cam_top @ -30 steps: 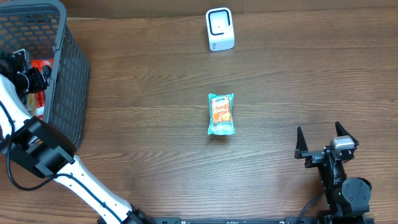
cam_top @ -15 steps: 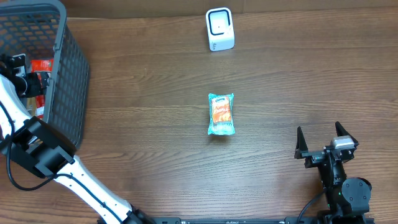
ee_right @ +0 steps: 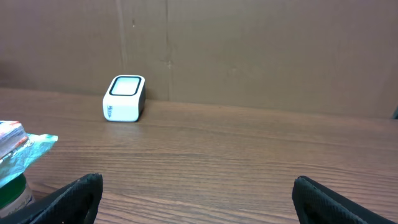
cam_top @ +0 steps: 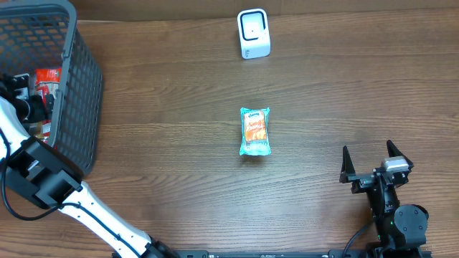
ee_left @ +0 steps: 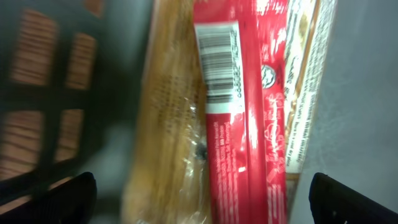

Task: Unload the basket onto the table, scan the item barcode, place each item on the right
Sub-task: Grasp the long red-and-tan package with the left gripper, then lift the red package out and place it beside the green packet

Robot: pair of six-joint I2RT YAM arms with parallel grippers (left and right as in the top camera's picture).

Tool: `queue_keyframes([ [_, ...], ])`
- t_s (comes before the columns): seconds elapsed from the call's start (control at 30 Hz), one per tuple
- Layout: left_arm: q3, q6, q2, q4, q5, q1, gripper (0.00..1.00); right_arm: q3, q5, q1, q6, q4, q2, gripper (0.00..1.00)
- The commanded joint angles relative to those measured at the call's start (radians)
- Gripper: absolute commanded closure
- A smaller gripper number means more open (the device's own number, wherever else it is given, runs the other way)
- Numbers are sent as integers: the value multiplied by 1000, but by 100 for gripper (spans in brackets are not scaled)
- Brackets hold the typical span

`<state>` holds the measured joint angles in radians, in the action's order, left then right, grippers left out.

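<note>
The left gripper (ee_left: 202,196) hangs with its jaws spread wide and holding nothing, directly over a red packet (ee_left: 249,124) whose barcode (ee_left: 219,62) faces up, apparently lined up for a grasp. That packet lies inside the dark wire basket (cam_top: 79,86) at the upper left of the overhead view, so it looks like the item to be scanned. The white scanner (cam_top: 253,34) stands at top centre of the wooden table (cam_top: 165,107), well apart from the basket. A teal snack packet (cam_top: 255,132) lies mid-table. At lower right, the right gripper (cam_top: 369,154) rests with jaws parted and empty, seemingly idle.
</note>
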<state>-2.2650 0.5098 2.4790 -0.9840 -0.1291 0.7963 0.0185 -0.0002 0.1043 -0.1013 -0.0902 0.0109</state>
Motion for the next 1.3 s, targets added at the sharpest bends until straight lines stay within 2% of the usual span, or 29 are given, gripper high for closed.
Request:
queue_keyframes([
  [0.0,68,29,20,39,-2,-1,1,-11,-2,-6,-1,6,-8,0],
  [0.17,168,28,20,105,-3,-1,0,-11,-2,-6,-1,6,-8,0],
  [0.2,181,28,20,112,-3,-1,4,-11,-2,-6,-1,6,-8,0],
  [0.23,187,28,20,115,-3,-3,14,-11,-2,-6,-1,6,-8,0],
  [0.3,187,28,20,114,-2,-7,43,-11,-2,-6,-1,6,-8,0],
  [0.37,187,28,19,117,-2,-10,60,-11,-2,-6,-1,6,-8,0],
  [0.57,187,-14,19,113,-2,-13,70,-11,-2,-6,-1,6,-8,0],
  [0.73,159,-148,9,115,-2,-15,96,-11,-2,-6,-1,6,-8,0],
  [0.87,56,-264,-22,71,-10,-20,96,-11,-2,-6,-1,6,-8,0],
  [1.0,-61,-310,-69,16,-110,-34,96,-11,-2,-6,-1,6,-8,0],
  [1.27,-129,-377,-256,-3,-114,-104,96,-11,-2,-6,-1,6,-8,0],
])
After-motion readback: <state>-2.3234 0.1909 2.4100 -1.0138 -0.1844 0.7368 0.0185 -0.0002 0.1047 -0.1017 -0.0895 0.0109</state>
